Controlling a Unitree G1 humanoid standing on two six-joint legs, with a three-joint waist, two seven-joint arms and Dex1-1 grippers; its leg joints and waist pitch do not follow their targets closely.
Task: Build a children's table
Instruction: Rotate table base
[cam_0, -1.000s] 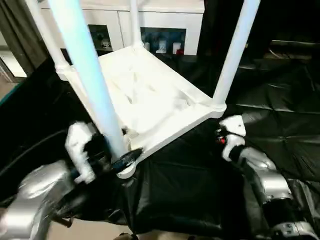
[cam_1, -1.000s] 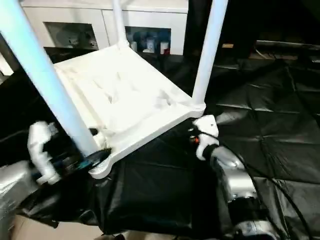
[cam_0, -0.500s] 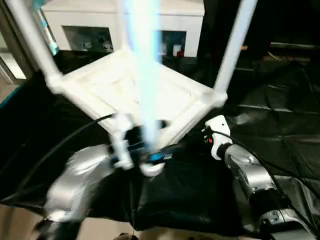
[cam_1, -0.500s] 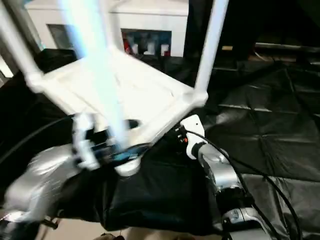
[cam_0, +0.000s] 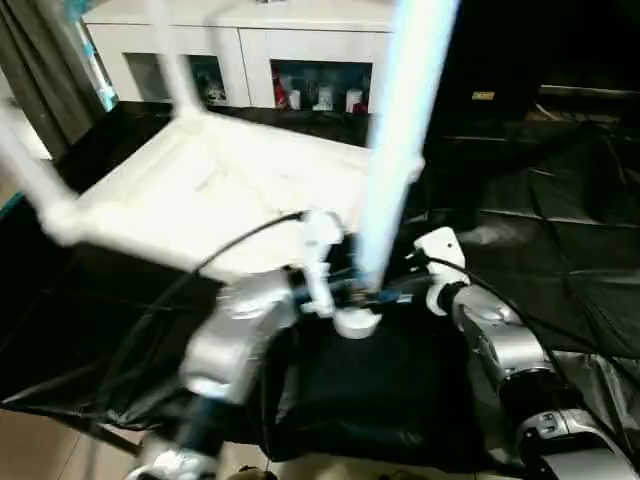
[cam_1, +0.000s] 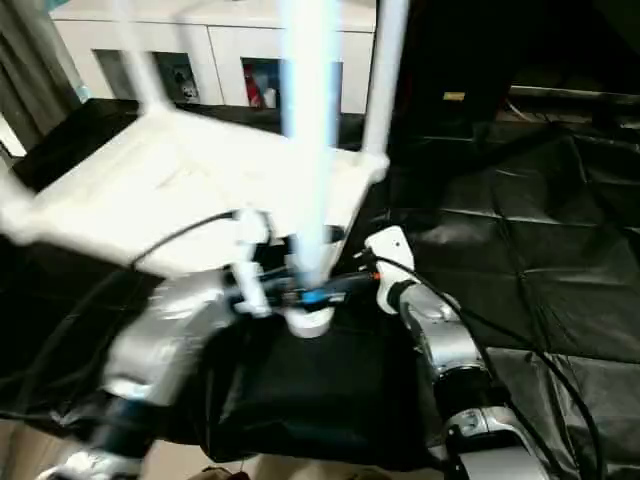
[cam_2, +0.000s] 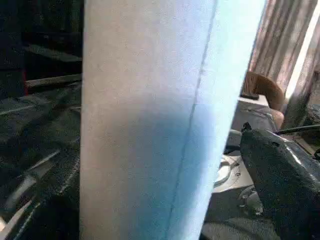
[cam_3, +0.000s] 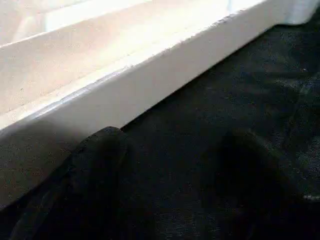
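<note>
The children's table (cam_0: 210, 195) lies upside down on the black cloth (cam_0: 560, 230), filling the upper left and middle of the head views, its ribbed underside facing up and its legs rising out of the top edge. It looks like light, stiff, hollow plastic with a smooth, somewhat slippery skin — easy to swing about, but long-legged and so likely to tip or twist if taken high on a leg. The sounder hold is low on a leg, just above its corner socket, or on the straight rim of the top.

The left gripper (cam_0: 345, 290) is at the foot of the nearest leg (cam_0: 395, 150), near the centre of the frame, its black fingers clasped around the tube just above the socket (cam_0: 355, 322). The right gripper (cam_0: 425, 262) sits just beside that corner with its jaws spread, holding nothing — in its wrist view the table's rim (cam_3: 165, 65) crosses just ahead of them.

The top's long axis runs from upper left toward lower right; the legs point upward.
</note>
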